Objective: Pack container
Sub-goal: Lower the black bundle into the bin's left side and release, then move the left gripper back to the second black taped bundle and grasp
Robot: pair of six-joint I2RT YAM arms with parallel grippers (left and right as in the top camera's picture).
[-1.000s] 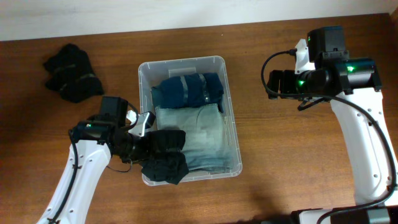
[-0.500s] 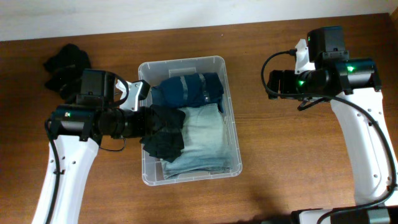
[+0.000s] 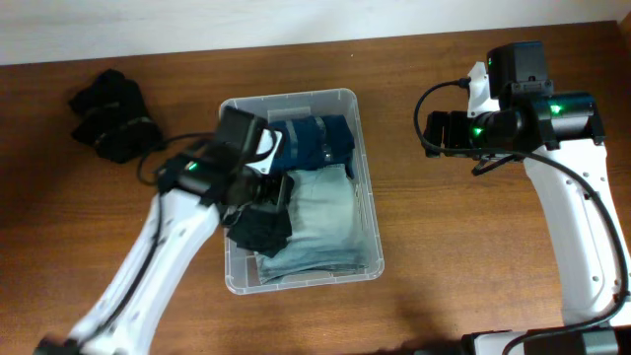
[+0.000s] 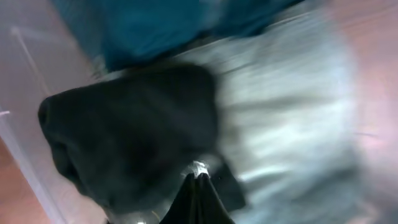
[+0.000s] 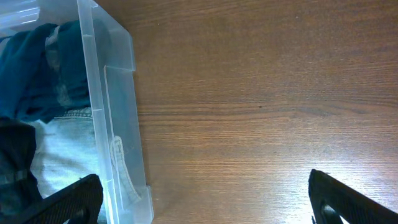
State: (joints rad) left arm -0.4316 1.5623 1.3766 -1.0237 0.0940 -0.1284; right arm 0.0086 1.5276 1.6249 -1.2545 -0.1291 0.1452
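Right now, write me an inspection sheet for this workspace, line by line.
Surface: brown wooden table, no spills seen.
Job's things: clear rectangular plastic container holds a folded dark blue garment, a pale denim garment and a crumpled black garment.
Clutter: black cloth heap on the table, apart from the container.
Grippers: left gripper over the container, apparently shut and empty above the black garment, view blurred; right gripper open, empty, over bare wood.
Cables: black cable looped beside the right gripper.
Surroundings: pale wall behind the table.
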